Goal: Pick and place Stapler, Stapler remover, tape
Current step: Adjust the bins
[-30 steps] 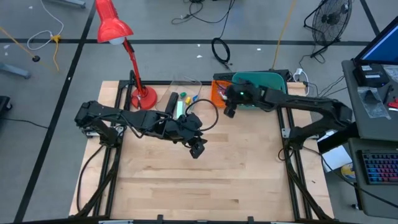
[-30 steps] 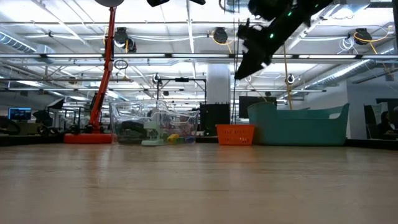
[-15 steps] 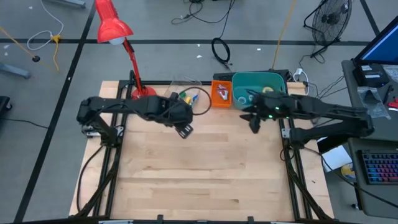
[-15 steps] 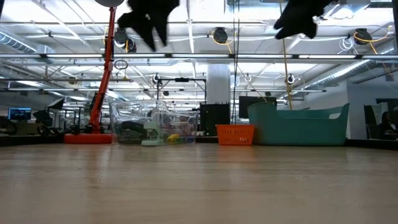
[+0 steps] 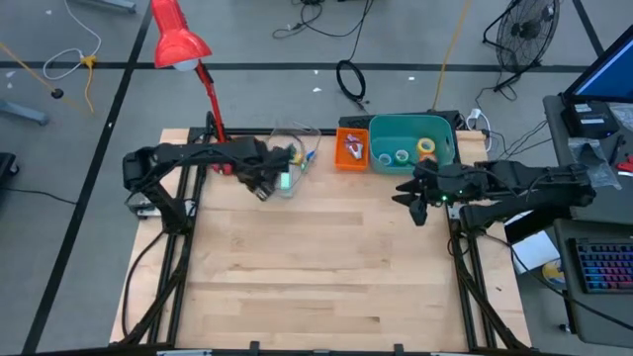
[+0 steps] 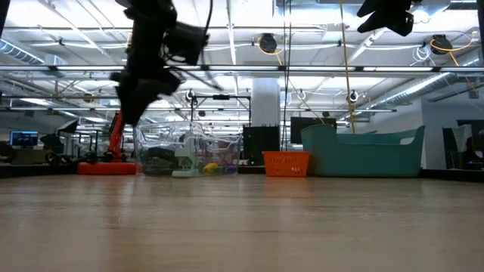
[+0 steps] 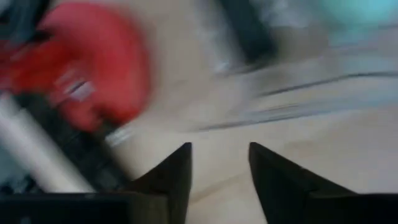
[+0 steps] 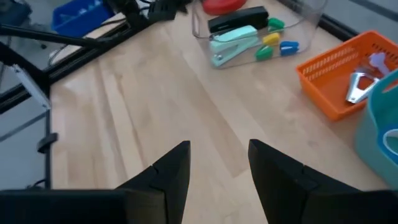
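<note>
A black stapler [image 8: 239, 18] and a mint-green stapler [image 8: 233, 40] lie in a clear container [image 5: 297, 148] at the table's far side, beside small coloured pieces. A silver stapler remover [image 8: 357, 87] lies in the orange basket [image 5: 351, 148]. Tape rolls [image 5: 425, 146] lie in the teal bin [image 5: 413, 127]. My left gripper [image 5: 262, 190] hangs open just left of the clear container, pointing steeply down, with nothing between its fingers [image 7: 180, 168]. My right gripper [image 5: 415, 210] stands open and empty, high above the table's right side, near of the teal bin.
A red desk lamp [image 5: 178, 40] stands at the far left, its red base [image 7: 93, 68] close by my left gripper. Black frame rails run along the table's left and right edges. Bare wood [image 5: 316, 267] fills the middle and near part of the table.
My left gripper has swung from mid-table toward the far left, come down and tipped to point steeply down beside the clear container. My right gripper has drawn back from over the orange basket toward the table's right and near side, rising and rolling.
</note>
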